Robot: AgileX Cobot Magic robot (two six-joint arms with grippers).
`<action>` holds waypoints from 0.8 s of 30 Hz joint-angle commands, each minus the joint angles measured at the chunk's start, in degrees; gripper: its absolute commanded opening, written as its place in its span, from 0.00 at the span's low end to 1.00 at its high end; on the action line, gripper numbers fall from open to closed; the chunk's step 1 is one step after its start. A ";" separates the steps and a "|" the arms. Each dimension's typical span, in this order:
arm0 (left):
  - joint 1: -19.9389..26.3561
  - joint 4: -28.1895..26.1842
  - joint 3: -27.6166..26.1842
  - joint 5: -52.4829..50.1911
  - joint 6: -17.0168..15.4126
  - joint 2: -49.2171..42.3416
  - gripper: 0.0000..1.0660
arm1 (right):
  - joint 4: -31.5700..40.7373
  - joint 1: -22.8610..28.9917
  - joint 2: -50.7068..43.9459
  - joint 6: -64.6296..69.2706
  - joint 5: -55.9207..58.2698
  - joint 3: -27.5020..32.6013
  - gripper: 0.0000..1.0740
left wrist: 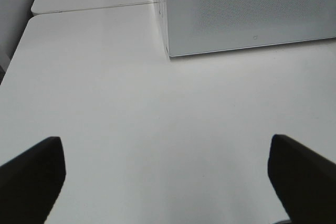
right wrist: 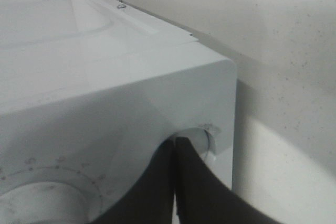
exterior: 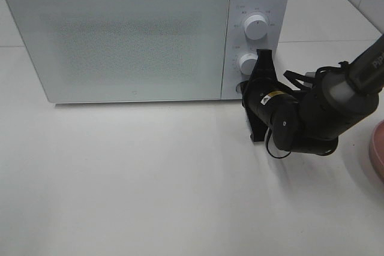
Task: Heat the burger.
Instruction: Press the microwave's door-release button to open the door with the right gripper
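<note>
The white microwave (exterior: 132,40) stands at the back of the table with its door closed. My right gripper (exterior: 246,90) is shut, with its fingertips (right wrist: 176,142) against the round button (right wrist: 206,139) at the bottom of the control panel, below the two knobs (exterior: 256,27). My left gripper (left wrist: 165,146) is open and empty above the bare table, in front of the microwave's left corner (left wrist: 170,51). It does not show in the exterior view. The burger is out of view.
The rim of a round pink plate (exterior: 378,148) shows at the right edge of the table. A tiled wall runs to the right of the microwave. The white table (exterior: 150,178) stretches in front of the microwave.
</note>
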 commanded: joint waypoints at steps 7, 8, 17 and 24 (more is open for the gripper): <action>-0.23 -0.17 0.23 -0.52 -0.11 -1.32 0.92 | 8.65 -1.55 -1.72 -2.23 -11.80 -5.79 0.00; -0.23 -0.17 0.23 -0.52 -0.11 -1.32 0.92 | 9.51 -1.55 -1.72 -2.23 -12.61 -6.36 0.00; -0.23 -0.17 0.23 -0.52 -0.11 -1.32 0.92 | 10.31 -1.72 -1.66 -5.10 -19.02 -9.68 0.00; -0.23 -0.17 0.23 -0.52 -0.11 -1.32 0.92 | 9.00 -1.72 -0.23 -4.98 -20.74 -12.03 0.00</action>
